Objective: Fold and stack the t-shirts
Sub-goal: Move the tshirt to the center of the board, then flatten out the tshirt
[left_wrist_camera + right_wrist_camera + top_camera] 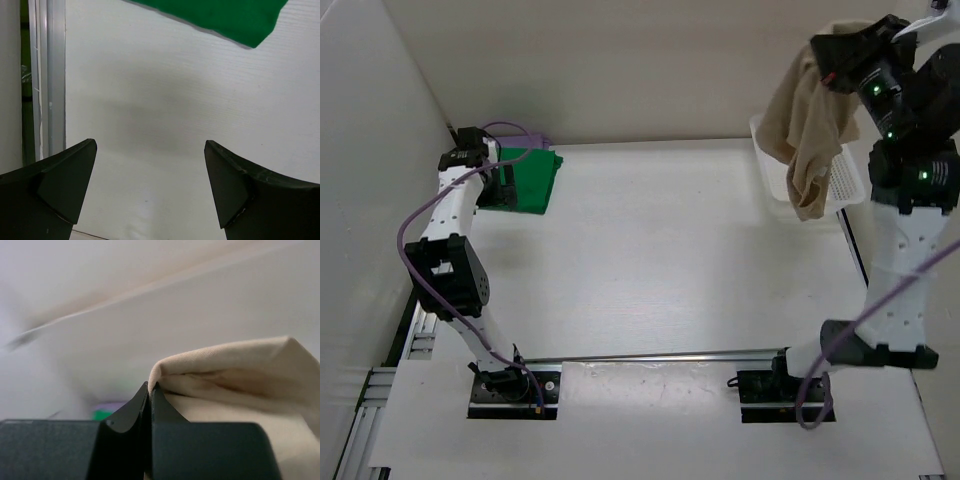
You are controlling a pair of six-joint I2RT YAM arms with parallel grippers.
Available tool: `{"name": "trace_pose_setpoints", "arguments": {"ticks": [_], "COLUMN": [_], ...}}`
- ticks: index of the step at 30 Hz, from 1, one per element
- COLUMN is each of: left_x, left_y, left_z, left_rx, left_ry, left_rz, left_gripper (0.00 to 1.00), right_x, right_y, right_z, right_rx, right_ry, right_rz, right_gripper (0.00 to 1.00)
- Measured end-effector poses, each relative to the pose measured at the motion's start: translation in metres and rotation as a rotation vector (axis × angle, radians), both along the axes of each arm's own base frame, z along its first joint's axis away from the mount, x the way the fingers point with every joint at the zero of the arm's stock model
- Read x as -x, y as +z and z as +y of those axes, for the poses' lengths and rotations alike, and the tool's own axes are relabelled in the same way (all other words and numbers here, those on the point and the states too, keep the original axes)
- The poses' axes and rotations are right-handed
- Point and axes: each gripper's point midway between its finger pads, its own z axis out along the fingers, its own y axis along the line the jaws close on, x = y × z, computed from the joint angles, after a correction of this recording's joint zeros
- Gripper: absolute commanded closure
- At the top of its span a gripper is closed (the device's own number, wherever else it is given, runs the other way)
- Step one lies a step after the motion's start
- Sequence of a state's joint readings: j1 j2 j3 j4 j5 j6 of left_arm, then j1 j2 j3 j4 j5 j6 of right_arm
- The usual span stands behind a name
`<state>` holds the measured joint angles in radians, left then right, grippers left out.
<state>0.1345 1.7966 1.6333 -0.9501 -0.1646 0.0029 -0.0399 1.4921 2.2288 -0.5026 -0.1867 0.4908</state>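
My right gripper [832,52] is raised high at the back right, shut on the tan beige t-shirt [807,135], which hangs down over the white mesh basket [845,180]. In the right wrist view the gripper [150,386] pinches a fold of the tan shirt [235,367]. The folded green t-shirt [525,180] lies at the back left on a lavender purple t-shirt [542,141], of which only an edge shows. My left gripper [498,183] is open and empty just left of the stack. The left wrist view shows the gripper [150,150] above bare table, with the green shirt [225,17] ahead.
White walls close in the back and left. A metal rail [660,355] runs across the near table between the arm bases. A slotted aluminium frame [47,85] edges the table on the left.
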Motion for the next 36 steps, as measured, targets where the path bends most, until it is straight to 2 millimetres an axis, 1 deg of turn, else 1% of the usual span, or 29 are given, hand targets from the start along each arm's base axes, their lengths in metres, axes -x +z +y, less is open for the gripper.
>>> {"name": "trace_pose_setpoints", "arguments": {"ticks": [1,3,5,7,8,9,10,11,12,13,14,15,16,17,18,19,20,21,22,23,24,25,26,27,28,31,33,35,36], "left_x": [0.001,0.002,0.003,0.006,0.008,0.009,0.010,0.012,0.013,0.014,0.015,0.016,0.016,0.016,0.017,0.018,0.018,0.019,0.021,0.027,0.034,0.041,0.051,0.062,0.079,0.138,0.169,0.186,0.187], "left_y": [0.002,0.008,0.013,0.017,0.018,0.020,0.022,0.024,0.027,0.029,0.031,0.032,0.033,0.033,0.032,0.031,0.030,0.029,0.027,0.024,0.021,0.018,0.012,0.004,-0.006,-0.047,-0.075,-0.096,-0.103], "left_z": [-0.002,-0.004,-0.005,-0.006,-0.006,-0.006,-0.007,-0.007,-0.008,-0.009,-0.009,-0.010,-0.012,-0.014,-0.017,-0.021,-0.027,-0.034,-0.042,-0.050,-0.058,-0.067,-0.073,-0.078,-0.080,-0.073,-0.062,-0.052,-0.049], "left_rx": [0.006,0.014,0.017,0.019,0.020,0.021,0.021,0.022,0.021,0.021,0.020,0.018,0.016,0.014,0.013,0.013,0.016,0.022,0.030,0.044,0.060,0.073,0.085,0.092,0.092,0.060,0.028,0.022,0.023], "left_ry": [-0.003,-0.009,-0.012,-0.013,-0.013,-0.014,-0.015,-0.016,-0.017,-0.019,-0.020,-0.022,-0.026,-0.031,-0.038,-0.049,-0.063,-0.081,-0.099,-0.120,-0.140,-0.161,-0.178,-0.189,-0.195,-0.184,-0.159,-0.125,-0.111], "left_rz": [-0.006,-0.021,-0.033,-0.035,-0.035,-0.036,-0.039,-0.042,-0.045,-0.047,-0.050,-0.053,-0.054,-0.051,-0.039,-0.022,-0.006,0.010,0.028,0.056,0.087,0.115,0.145,0.177,0.229,0.400,0.502,0.563,0.570], "left_gripper": [0.00,0.00,0.00,0.00,0.00,0.00,0.00,0.00,0.00,0.00,0.00,0.00,0.00,0.00,0.00,0.00,0.00,0.00,0.00,0.00,0.00,0.00,0.00,0.00,0.00,0.00,0.00,0.00,0.00], "right_x": [0.027,0.071,0.099,0.102,0.094,0.082,0.064,0.043,0.023,-0.007,-0.043,-0.073,-0.113,-0.143,-0.169,-0.183,-0.189,-0.185,-0.166,-0.138,-0.099,-0.060,-0.017,0.024,0.055,0.132,0.162,0.174,0.176], "right_y": [0.022,0.047,0.057,0.049,0.038,0.023,0.004,-0.016,-0.031,-0.055,-0.078,-0.095,-0.123,-0.151,-0.192,-0.233,-0.283,-0.338,-0.387,-0.426,-0.460,-0.480,-0.490,-0.487,-0.478,-0.439,-0.437,-0.461,-0.477], "right_z": [0.031,0.079,0.109,0.123,0.129,0.134,0.139,0.144,0.149,0.154,0.158,0.162,0.164,0.165,0.164,0.159,0.153,0.146,0.135,0.126,0.120,0.117,0.118,0.122,0.129,0.167,0.187,0.198,0.201], "right_rx": [0.005,0.001,-0.005,-0.015,-0.023,-0.033,-0.045,-0.059,-0.076,-0.090,-0.099,-0.115,-0.125,-0.142,-0.161,-0.175,-0.174,-0.166,-0.143,-0.119,-0.079,-0.033,0.018,0.074,0.128,0.244,0.265,0.279,0.288], "right_ry": [0.113,0.310,0.452,0.527,0.549,0.561,0.567,0.568,0.566,0.554,0.538,0.527,0.514,0.501,0.488,0.468,0.440,0.401,0.358,0.328,0.306,0.301,0.304,0.323,0.355,0.525,0.616,0.625,0.614], "right_rz": [-0.072,-0.166,-0.215,-0.200,-0.166,-0.117,-0.052,0.019,0.074,0.153,0.223,0.270,0.323,0.372,0.456,0.555,0.682,0.823,0.953,1.077,1.200,1.284,1.344,1.378,1.360,1.177,1.115,1.163,1.207], "right_gripper": [1.00,1.00,1.00,1.00,1.00,0.95,0.87,0.59,0.41,0.27,0.01,0.01,0.01,0.01,0.01,0.01,0.01,0.01,0.01,0.01,0.01,0.01,0.01,0.01,0.01,0.01,0.01,0.01,0.01]}}
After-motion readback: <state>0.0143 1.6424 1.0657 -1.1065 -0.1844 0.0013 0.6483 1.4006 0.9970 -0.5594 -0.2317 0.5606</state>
